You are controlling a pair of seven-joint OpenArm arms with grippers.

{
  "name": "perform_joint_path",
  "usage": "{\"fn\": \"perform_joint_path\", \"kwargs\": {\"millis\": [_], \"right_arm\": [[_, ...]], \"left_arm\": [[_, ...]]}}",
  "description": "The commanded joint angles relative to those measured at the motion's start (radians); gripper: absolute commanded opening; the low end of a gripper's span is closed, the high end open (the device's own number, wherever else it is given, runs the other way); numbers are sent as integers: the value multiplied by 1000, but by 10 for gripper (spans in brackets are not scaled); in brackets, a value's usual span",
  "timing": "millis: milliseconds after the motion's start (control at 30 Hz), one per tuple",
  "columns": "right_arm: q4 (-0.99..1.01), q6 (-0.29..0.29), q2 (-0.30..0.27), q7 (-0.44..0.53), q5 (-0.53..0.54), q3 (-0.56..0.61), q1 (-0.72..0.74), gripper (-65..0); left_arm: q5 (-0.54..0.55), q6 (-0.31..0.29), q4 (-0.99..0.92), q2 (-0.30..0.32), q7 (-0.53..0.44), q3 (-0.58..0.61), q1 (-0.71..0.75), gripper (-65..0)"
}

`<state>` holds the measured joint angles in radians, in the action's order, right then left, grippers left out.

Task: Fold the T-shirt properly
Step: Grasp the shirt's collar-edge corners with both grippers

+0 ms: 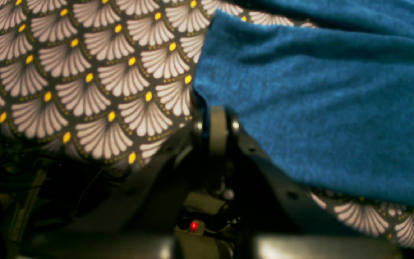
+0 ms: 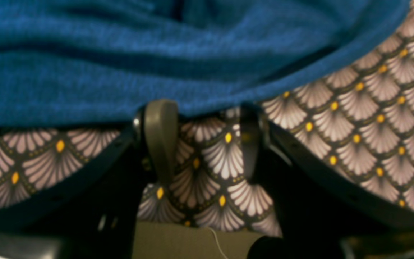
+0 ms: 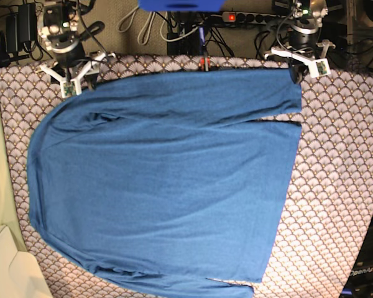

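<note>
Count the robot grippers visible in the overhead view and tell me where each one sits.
2. The right gripper sits at the T-shirt's top-left edge; the left gripper sits at its top-right corner. None seems hidden.

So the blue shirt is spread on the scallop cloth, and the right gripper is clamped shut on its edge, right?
Not quite. In the right wrist view the right gripper stands open, patterned cloth showing between its fingers, at the T-shirt edge.
</note>
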<state>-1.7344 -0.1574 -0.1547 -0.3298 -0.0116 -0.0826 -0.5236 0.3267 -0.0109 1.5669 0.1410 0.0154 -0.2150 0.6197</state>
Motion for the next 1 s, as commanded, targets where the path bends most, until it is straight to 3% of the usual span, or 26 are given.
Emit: {"fn": "perform_joint_path", "kwargs": {"millis": [0, 367, 967], "right_arm": [[-12, 2, -9, 24, 3, -4, 4, -356], [29, 2, -4, 22, 3, -61, 32, -356], [66, 2, -3, -7, 5, -58, 76, -357]], "left_arm": [[1, -2, 16, 4, -7, -2, 10, -642], [1, -2, 16, 4, -7, -2, 10, -642], [1, -2, 16, 4, -7, -2, 10, -642]]}}
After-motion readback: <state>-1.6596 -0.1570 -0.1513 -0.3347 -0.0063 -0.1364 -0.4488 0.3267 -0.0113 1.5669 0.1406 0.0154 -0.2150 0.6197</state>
